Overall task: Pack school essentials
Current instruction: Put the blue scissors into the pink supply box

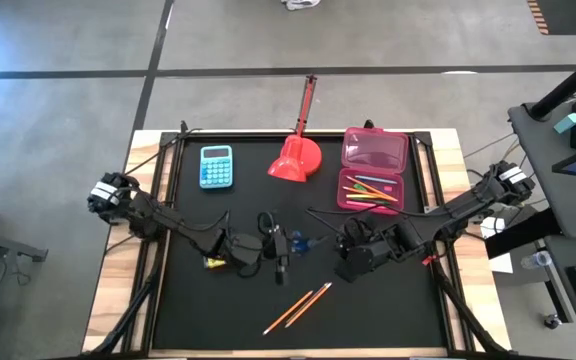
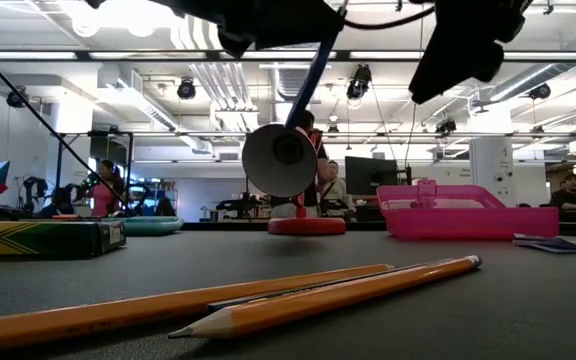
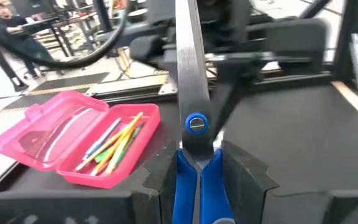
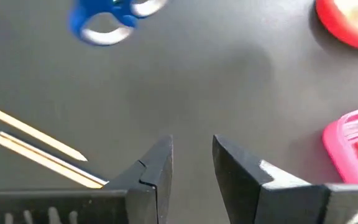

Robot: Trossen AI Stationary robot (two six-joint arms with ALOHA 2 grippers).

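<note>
The black surface (image 1: 188, 300) carries an open pink case (image 1: 374, 168) already holding coloured pencils. The left tool (image 1: 278, 250), mid-surface, grasps the scissors (image 3: 194, 124) handles-forward toward that case, likely for packing. The right tool (image 4: 191, 162) hangs beside it, parted and empty. Two pencils (image 1: 298, 306) lie nearer the front, awaiting pickup.

- Grey concrete floor (image 1: 58, 120) around the table, crossed by dark seam lines.
- Wooden table (image 1: 110, 300) edge framing a black mat (image 1: 368, 300).
- Open ceiling (image 2: 168, 70) with white ducts, pipes and bright strip lights.
- Monitors (image 2: 370, 172) and desks far behind, with people (image 2: 103, 190) seated and standing among them.
</note>
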